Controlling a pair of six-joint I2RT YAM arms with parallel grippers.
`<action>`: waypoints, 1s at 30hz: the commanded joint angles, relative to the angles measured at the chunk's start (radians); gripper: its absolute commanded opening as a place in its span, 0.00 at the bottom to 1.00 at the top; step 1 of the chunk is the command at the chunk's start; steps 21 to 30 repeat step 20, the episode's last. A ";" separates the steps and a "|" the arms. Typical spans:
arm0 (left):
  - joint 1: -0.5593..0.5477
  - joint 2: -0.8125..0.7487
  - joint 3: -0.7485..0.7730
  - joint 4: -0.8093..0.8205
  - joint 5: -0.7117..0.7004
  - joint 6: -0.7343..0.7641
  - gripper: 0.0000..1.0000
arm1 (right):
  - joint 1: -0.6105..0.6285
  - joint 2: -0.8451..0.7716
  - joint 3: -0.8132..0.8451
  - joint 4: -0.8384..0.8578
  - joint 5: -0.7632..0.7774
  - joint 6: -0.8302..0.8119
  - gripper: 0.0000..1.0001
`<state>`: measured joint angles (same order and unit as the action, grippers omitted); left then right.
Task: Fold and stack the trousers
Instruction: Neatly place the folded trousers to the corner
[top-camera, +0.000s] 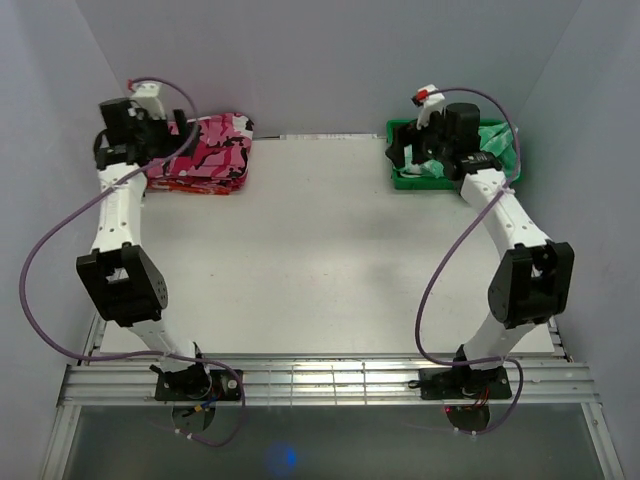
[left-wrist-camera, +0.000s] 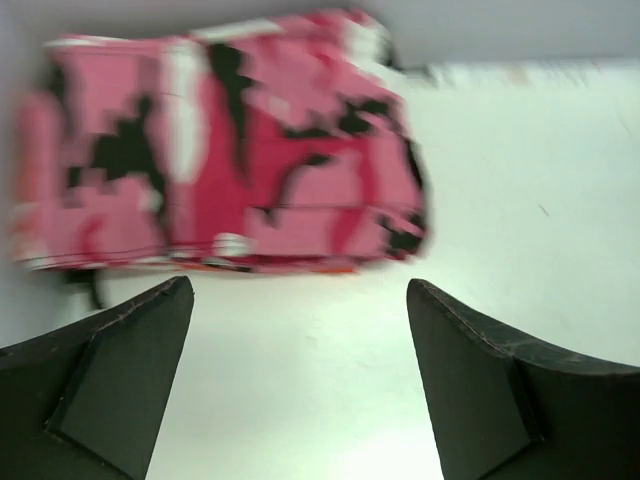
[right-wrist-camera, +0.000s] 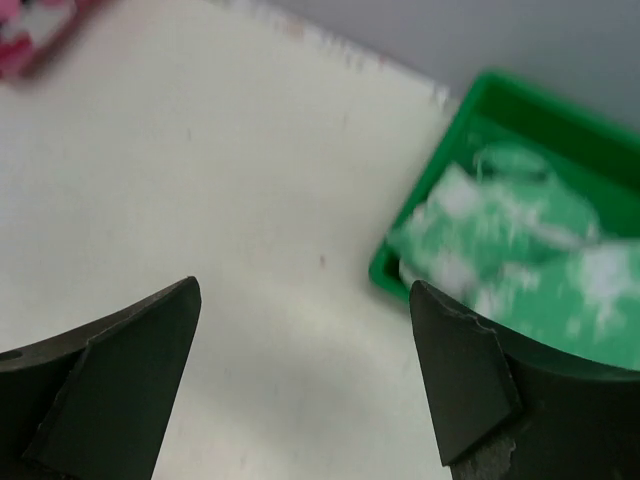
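Observation:
The trousers (top-camera: 215, 145), in pink-magenta camouflage with black and white patches, lie folded at the far left corner of the table. In the left wrist view the trousers (left-wrist-camera: 220, 150) fill the upper left. They rest on an orange-red layer (left-wrist-camera: 330, 268) whose edge shows beneath them. My left gripper (left-wrist-camera: 298, 285) is open over bare table just in front of the folded pile, with nothing between its fingers. In the top view the left gripper (top-camera: 160, 145) sits at the pile's left side. My right gripper (right-wrist-camera: 304, 285) is open and empty over bare table.
A green bin (top-camera: 415, 184) stands at the far right corner, with a green garment (right-wrist-camera: 520, 240) with white splotches inside. The right gripper (top-camera: 405, 152) hovers at the bin's left rim (right-wrist-camera: 385, 270). White walls close the back and both sides.

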<state>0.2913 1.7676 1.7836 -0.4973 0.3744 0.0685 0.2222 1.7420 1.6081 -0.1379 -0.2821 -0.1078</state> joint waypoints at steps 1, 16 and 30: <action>-0.222 -0.019 -0.192 -0.156 -0.025 0.116 0.98 | -0.038 -0.189 -0.214 -0.249 -0.075 -0.157 0.90; -0.504 -0.051 -0.469 -0.090 -0.112 -0.022 0.98 | -0.060 -0.668 -0.809 -0.284 -0.023 -0.190 0.90; -0.508 -0.080 -0.472 -0.076 -0.091 -0.022 0.98 | -0.063 -0.674 -0.806 -0.290 -0.025 -0.188 0.90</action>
